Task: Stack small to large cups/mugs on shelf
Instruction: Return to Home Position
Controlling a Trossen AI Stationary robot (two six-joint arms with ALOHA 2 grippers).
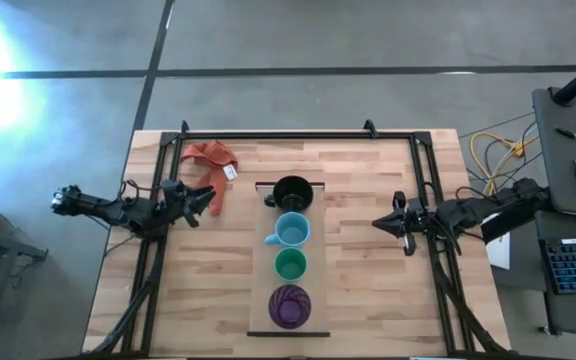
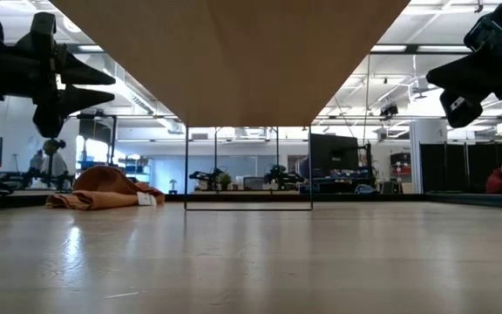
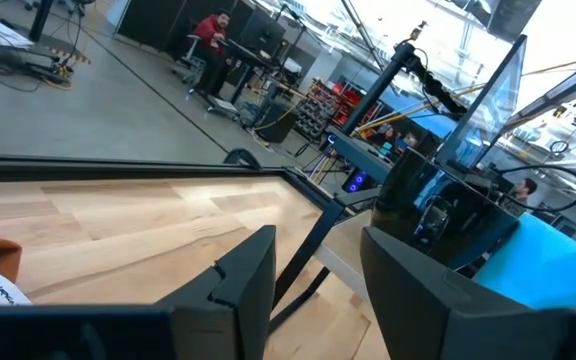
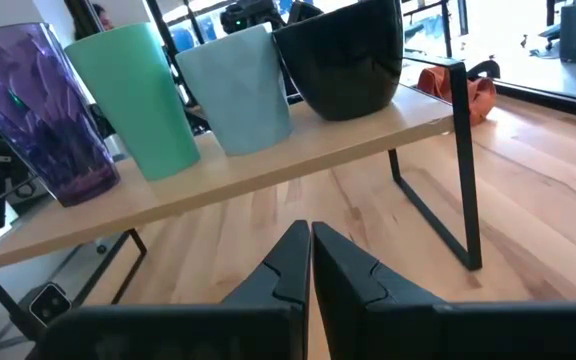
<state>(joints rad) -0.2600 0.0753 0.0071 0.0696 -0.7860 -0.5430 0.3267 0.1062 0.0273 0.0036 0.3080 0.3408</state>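
Observation:
Four vessels stand in a row on the pale wooden shelf (image 1: 260, 262): the black mug (image 1: 292, 193) at the far end, then the light blue mug (image 1: 290, 230), the green cup (image 1: 290, 264) and the purple cup (image 1: 289, 305) at the near end. They also show in the right wrist view: black mug (image 4: 353, 58), blue mug (image 4: 238, 92), green cup (image 4: 138, 98), purple cup (image 4: 38, 110). My left gripper (image 1: 206, 201) is open and empty, left of the shelf. My right gripper (image 1: 380, 222) is shut and empty, right of the shelf.
An orange cloth (image 1: 211, 156) with a white tag lies at the table's far left, by my left gripper. The shelf stands on thin dark legs (image 4: 465, 160) above the tabletop. A person sits in the room beyond the table (image 2: 500, 179).

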